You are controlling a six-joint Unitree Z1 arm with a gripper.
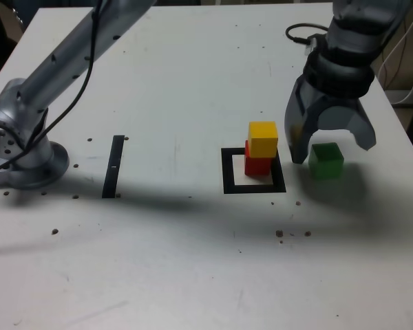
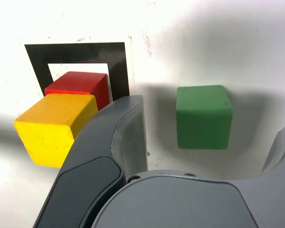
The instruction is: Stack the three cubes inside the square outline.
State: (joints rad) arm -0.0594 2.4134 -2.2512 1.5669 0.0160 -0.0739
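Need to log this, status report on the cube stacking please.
Gripper open, straddling green cube, not gripping. Yellow cube on red cube inside square outline. Nothing blocking.

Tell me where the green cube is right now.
The green cube sits on the table, right of the square outline in the exterior view, between the open claw's fingers.

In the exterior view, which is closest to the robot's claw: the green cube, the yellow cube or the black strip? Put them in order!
From the gripper:
1. Green cube, right between the open jaws.
2. Yellow cube, atop the red cube, just to the exterior view's left.
3. Black strip, far toward the exterior view's left.
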